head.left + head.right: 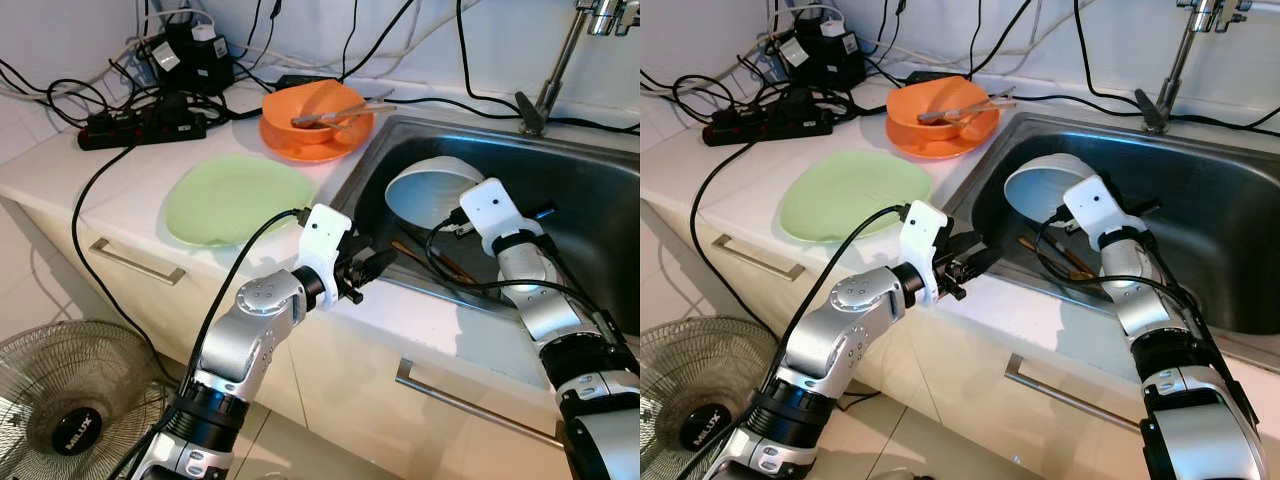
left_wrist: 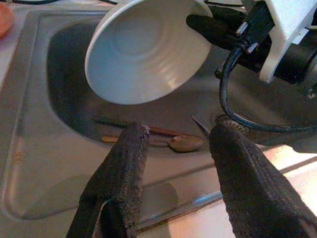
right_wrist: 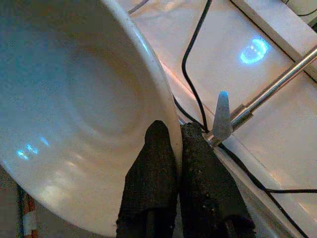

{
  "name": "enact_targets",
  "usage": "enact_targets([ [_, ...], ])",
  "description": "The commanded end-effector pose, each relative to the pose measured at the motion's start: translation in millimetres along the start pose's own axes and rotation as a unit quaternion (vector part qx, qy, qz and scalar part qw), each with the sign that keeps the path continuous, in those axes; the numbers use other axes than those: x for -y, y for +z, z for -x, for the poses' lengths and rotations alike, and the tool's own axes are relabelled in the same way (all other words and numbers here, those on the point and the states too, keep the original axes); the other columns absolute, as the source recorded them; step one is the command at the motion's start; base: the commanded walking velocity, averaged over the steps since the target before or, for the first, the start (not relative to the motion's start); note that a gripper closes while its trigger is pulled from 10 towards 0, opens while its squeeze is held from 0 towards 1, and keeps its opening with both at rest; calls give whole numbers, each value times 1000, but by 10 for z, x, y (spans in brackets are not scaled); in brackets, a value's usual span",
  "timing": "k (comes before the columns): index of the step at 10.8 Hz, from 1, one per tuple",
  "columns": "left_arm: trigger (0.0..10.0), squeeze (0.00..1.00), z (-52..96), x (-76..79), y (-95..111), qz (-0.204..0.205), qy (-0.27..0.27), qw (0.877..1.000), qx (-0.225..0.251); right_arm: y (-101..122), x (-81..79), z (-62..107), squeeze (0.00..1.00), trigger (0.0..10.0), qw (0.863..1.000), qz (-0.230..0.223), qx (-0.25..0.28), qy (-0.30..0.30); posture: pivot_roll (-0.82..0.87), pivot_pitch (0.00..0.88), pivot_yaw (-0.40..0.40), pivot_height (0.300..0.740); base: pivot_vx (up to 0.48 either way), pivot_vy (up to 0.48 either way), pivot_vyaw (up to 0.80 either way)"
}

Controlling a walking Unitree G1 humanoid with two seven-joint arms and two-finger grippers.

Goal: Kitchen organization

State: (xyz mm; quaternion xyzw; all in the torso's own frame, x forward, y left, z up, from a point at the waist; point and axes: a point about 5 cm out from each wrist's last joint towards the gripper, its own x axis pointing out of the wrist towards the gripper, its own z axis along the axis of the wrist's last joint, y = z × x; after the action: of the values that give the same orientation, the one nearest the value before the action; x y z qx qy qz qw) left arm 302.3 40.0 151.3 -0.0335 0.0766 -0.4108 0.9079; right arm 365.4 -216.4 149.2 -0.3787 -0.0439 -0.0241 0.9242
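A white bowl (image 1: 432, 190) hangs tilted over the steel sink (image 1: 600, 200), its rim pinched by my right gripper (image 3: 173, 144), which is shut on it. My left gripper (image 1: 378, 264) hovers at the sink's front left rim, open and holding nothing; its fingers (image 2: 126, 163) frame the bowl (image 2: 143, 49) from below. On the sink floor lie a spoon (image 2: 183, 143) and chopsticks (image 1: 440, 262). A light green plate (image 1: 238, 197) rests on the counter, left of the sink. Behind it sits an orange bowl on an orange plate (image 1: 315, 115) with utensils across it.
A black power strip (image 1: 145, 125) and tangled cables crowd the counter's back left. The faucet (image 1: 560, 60) rises behind the sink. A floor fan (image 1: 70, 410) stands low at the left, by the cabinet drawers (image 1: 140, 265).
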Motion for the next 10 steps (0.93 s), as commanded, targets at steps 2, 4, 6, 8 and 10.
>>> enact_targets([
  [2,10000,0,20,20,2,-4,-8,1000,-4,77,-7,-52,1000,10000,1000,-5,16,0,46,0,93,740,0,0,0],
  [4,10000,0,17,21,-1,-4,-8,1000,-4,93,-11,-59,0,10000,1000,-17,18,-1,45,0,94,740,0,0,0],
  [6,10000,0,14,28,-3,-5,-9,1000,-4,126,-13,-72,0,10000,999,-19,25,0,43,0,95,740,0,0,0],
  [8,10000,0,8,20,5,-8,-6,1000,-2,212,52,-87,0,10000,997,-63,45,-17,41,0,94,740,0,0,0],
  [10,10000,0,5,-6,12,-14,6,1000,6,331,191,-102,0,10000,983,-162,66,-48,40,0,91,740,0,0,0],
])
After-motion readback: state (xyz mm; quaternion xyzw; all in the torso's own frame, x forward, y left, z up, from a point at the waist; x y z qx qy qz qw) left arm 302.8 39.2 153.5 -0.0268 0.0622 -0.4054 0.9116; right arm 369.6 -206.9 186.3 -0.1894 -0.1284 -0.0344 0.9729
